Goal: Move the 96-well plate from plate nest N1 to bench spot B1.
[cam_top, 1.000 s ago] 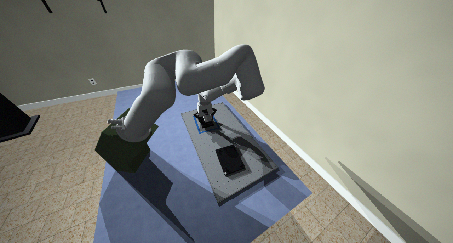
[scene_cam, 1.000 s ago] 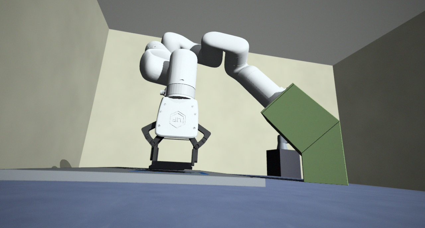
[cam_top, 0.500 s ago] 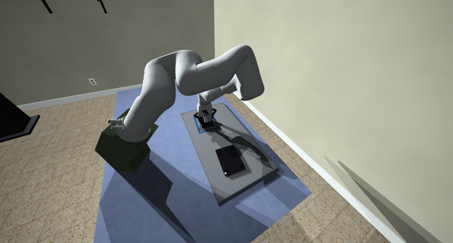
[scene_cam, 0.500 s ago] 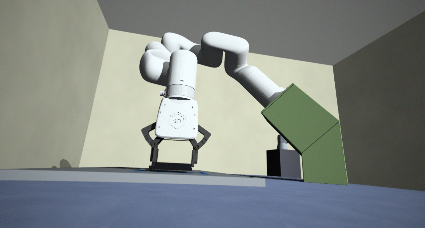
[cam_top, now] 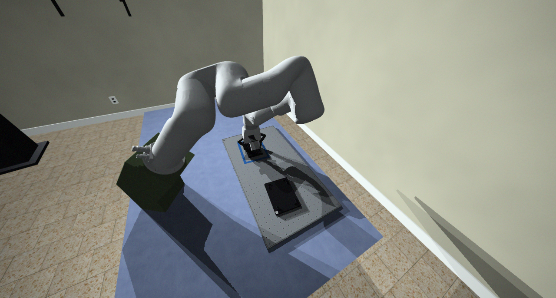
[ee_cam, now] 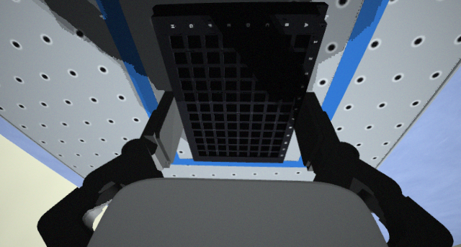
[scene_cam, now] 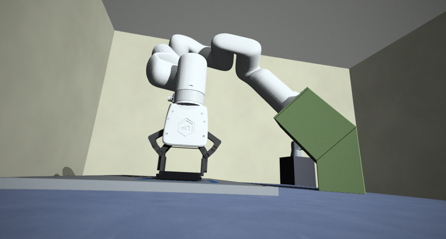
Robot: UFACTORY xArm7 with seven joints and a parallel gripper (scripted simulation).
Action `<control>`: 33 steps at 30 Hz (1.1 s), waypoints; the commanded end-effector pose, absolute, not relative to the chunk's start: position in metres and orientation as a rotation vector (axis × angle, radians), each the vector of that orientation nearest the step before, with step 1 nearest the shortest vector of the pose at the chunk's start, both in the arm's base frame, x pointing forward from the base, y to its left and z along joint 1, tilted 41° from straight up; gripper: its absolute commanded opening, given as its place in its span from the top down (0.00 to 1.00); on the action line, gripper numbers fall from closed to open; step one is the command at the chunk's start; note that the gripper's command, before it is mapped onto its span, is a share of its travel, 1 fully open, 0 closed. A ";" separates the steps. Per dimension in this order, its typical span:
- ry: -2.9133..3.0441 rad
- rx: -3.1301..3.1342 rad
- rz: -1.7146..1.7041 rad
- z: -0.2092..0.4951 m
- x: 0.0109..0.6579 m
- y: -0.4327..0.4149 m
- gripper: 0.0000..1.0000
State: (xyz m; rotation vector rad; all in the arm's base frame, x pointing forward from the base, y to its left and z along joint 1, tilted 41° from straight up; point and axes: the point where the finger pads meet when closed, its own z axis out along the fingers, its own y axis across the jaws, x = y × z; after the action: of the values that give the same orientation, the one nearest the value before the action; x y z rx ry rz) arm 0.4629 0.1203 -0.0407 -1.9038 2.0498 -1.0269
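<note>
The black 96-well plate (ee_cam: 239, 85) sits right way up, with its wells facing the wrist camera. My gripper (ee_cam: 238, 107) is shut on it across its long sides. The plate lies inside the blue taped outline of bench spot B1 (ee_cam: 343, 70), long sides along the long tape lines. In the exterior view the plate (scene_cam: 179, 175) rests at deck level between the fingers (scene_cam: 182, 169). In the top view the gripper (cam_top: 253, 146) stands over the outline at the deck's far end. The black plate nest N1 (cam_top: 282, 197) is empty.
The grey perforated deck (cam_top: 278, 179) lies on a blue mat. The arm's green base block (cam_top: 151, 179) stands to the left of the deck. A wall runs close along the deck's right side. A dark box (scene_cam: 297, 170) sits behind the base.
</note>
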 end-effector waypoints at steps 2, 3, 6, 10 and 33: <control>2.046 -1.904 -1.025 -0.040 0.463 0.122 1.00; 2.046 -1.904 -1.025 -0.041 0.463 0.122 1.00; 2.046 -1.904 -1.025 -0.041 0.464 0.122 1.00; 2.046 -1.904 -1.025 -0.042 0.464 0.121 0.00; 2.046 -1.904 -1.025 -0.042 0.464 0.121 0.00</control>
State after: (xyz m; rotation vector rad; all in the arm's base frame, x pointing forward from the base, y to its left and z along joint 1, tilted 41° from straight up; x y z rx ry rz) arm 0.4641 0.1196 -0.0423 -1.9038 2.0496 -1.0268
